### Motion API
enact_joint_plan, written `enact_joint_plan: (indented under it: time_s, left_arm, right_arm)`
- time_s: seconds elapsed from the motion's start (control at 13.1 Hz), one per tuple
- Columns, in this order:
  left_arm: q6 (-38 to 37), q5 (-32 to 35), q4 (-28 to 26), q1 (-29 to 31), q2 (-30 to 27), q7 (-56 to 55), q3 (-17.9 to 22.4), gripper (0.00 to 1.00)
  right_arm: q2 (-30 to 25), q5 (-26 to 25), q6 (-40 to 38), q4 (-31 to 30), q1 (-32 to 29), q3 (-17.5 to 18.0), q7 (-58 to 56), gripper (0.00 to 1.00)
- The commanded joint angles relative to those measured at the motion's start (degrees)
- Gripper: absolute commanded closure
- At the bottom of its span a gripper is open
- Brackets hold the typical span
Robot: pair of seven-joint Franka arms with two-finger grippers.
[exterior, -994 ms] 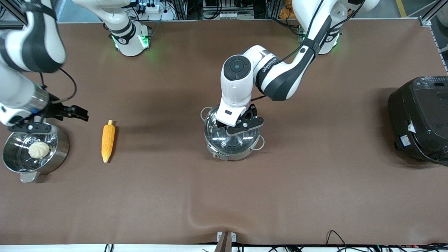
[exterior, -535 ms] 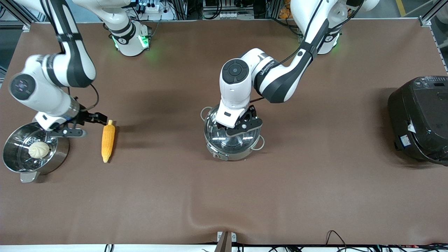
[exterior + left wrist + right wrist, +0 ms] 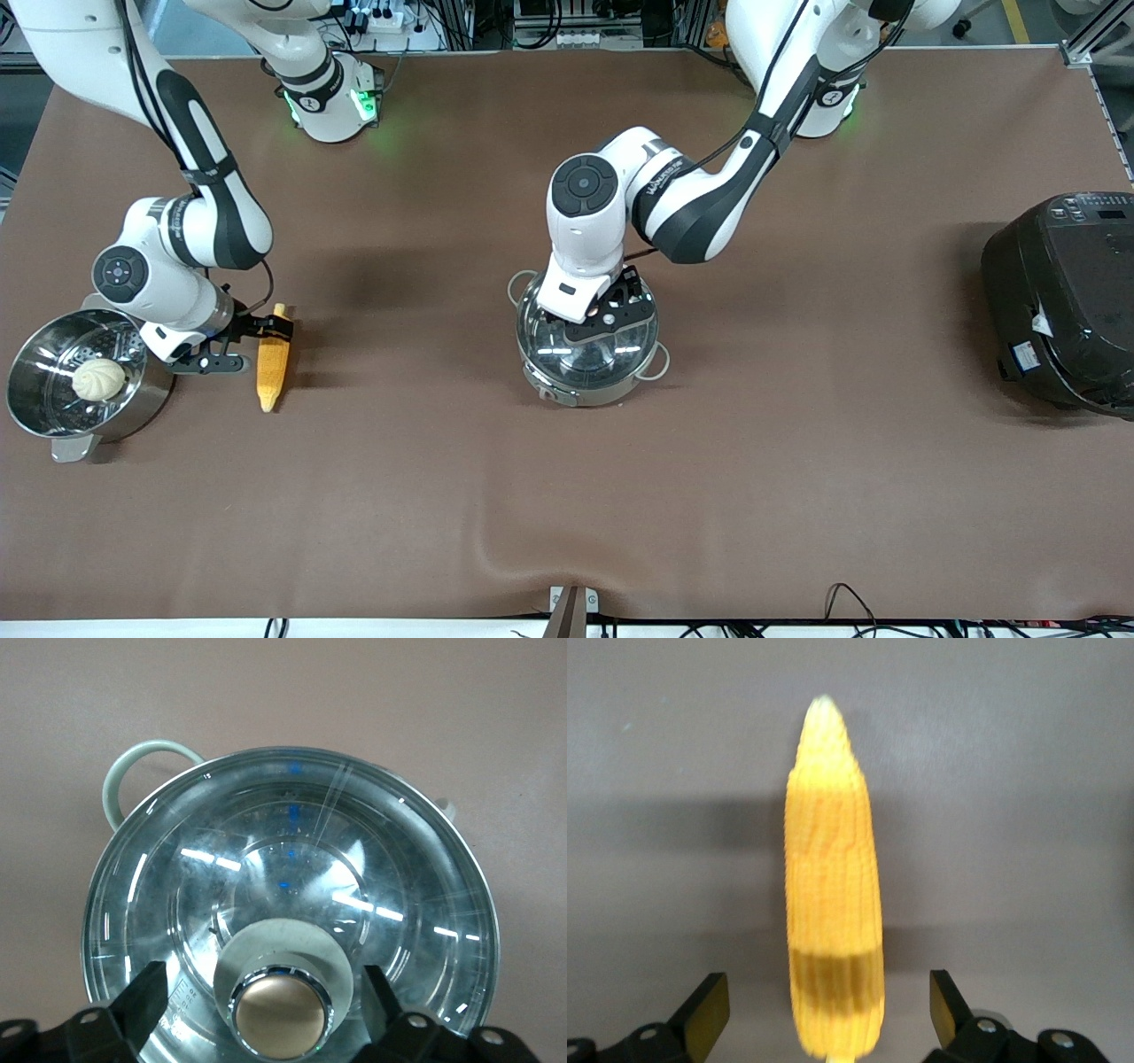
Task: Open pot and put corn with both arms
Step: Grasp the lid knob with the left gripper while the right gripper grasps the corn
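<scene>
1. Right hand (image 3: 252, 341) sits low over the stub end of the corn (image 3: 273, 359), near the right arm's end of the desk (image 3: 797, 496). In the right wrist view we see both fingers (image 3: 704, 1010) spread wide, one on each side of the cob (image 3: 833, 930), neither touching it. Hand open, empty.
2. Corn lies flat on the desk, long axis running nearer-to-farther from the front camera. The fingers straddle that axis crosswise, so we judge a straight descent and close should catch it across its width.
3. Steamer pot with the bun (image 3: 98, 378) stands just beside the right hand; not our target.
4. Pot (image 3: 589, 341) stands mid-desk, well apart from the corn, with its lid (image 3: 292, 904) on.
5. Left hand (image 3: 602, 315) is over the lid, fingers (image 3: 142, 1001) open either side of the knob (image 3: 279, 1014), not yet gripping.
6. Black cooker (image 3: 1063, 301) stands at the left arm's end, not involved.
</scene>
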Motion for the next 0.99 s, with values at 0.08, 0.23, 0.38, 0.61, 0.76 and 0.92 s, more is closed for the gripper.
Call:
enact_joint_plan:
  time_s: [0.08,0.23,0.38,0.61,0.76,0.92]
  left_arm:
    - [-0.1,0.9,1.4,-0.4,0.9,-1.5,-0.1,0.11]
    - [-0.4,0.8,1.4,-0.4,0.9,-1.5,-0.1,0.12]
    - [-0.4,0.8,1.4,-0.7,0.9,-1.5,-0.1,0.14]
    - [-0.5,0.8,1.4,-1.1,0.9,-1.5,-0.1,0.19]
    - [-0.6,0.8,1.4,-1.1,0.9,-1.4,-0.1,0.22]
    - [-0.7,0.9,1.3,-1.2,1.2,-1.5,-0.1,0.26]
  right_arm:
    - [3.4,0.1,4.2,0.2,-1.5,0.5,-0.7,0.00]
    - [3.5,0.1,4.1,0.2,-1.3,0.6,-0.7,0.00]
    - [3.7,0.1,4.2,0.5,-1.2,0.7,-0.7,0.23]
    - [3.6,0.1,4.2,0.6,-1.2,0.7,-0.7,0.50]
    - [3.2,0.2,4.2,0.6,-0.9,0.8,-0.6,0.76]
    - [3.2,0.3,4.1,0.7,-0.9,0.9,-0.5,0.91]
